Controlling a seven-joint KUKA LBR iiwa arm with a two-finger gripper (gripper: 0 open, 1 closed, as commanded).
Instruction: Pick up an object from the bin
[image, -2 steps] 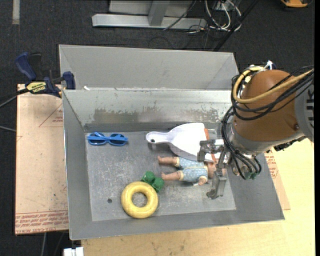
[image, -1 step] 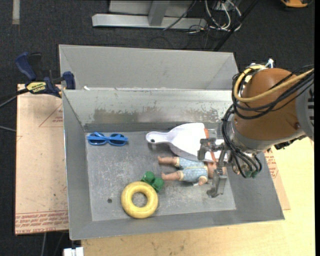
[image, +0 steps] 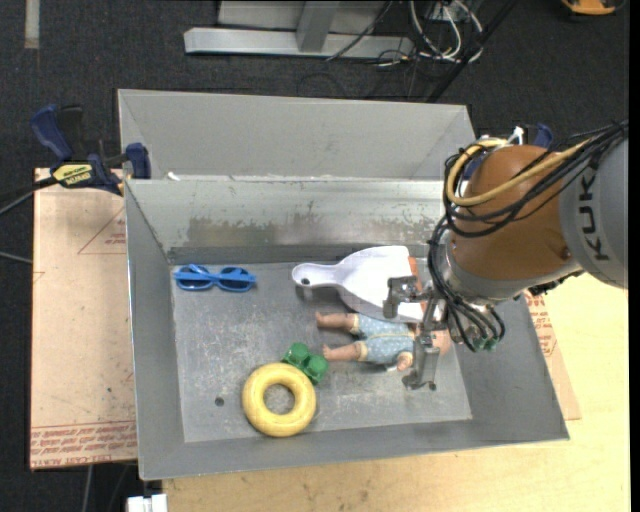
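Partly hidden doll (image: 368, 346) beneath end effector (image: 415, 336)

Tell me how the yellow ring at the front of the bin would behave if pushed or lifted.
The yellow ring lies flat on the bin floor, so it would probably slide rather than roll. Its thick, rounded body may slip from a narrow pinch. The small green toy close beside it would likely get nudged by a push from the front.

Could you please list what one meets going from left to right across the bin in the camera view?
Blue plastic sunglasses → yellow ring-shaped toy → small green toy → small doll in a light blue dress → gripper. The white plastic scoop spans the doll's stretch, so I leave it out.
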